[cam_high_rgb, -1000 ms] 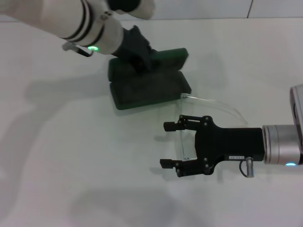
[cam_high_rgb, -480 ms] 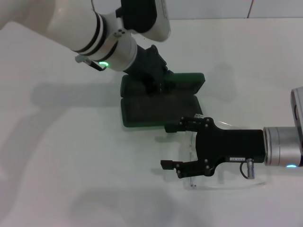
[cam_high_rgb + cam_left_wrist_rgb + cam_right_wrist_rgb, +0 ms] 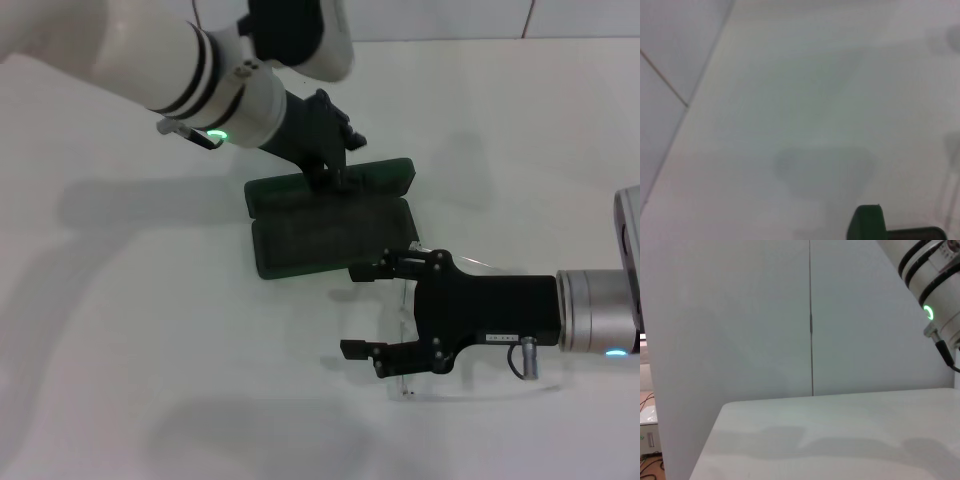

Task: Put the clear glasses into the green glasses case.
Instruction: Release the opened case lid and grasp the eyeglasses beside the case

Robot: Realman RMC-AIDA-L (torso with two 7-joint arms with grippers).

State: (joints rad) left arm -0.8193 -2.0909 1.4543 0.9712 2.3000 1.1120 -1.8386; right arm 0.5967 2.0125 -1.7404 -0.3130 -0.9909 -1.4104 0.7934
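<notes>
The green glasses case lies open on the white table, its lid tipped back behind the base. My left gripper comes in from the upper left and is opening at the lid's edge. A green corner of the case shows in the left wrist view. The clear glasses lie flat just right of the case, one thin arm trailing toward the front. My right gripper hovers over them from the right, open, one finger near the case's front corner.
The white table runs to a white tiled wall at the back. The left arm's white forearm spans the upper left over the table. In the right wrist view the left arm shows against the wall.
The left gripper carried the case to the right, closer to the right gripper, then shifted it slightly left. The glasses shifted toward the front under the right gripper, which barely moved.
</notes>
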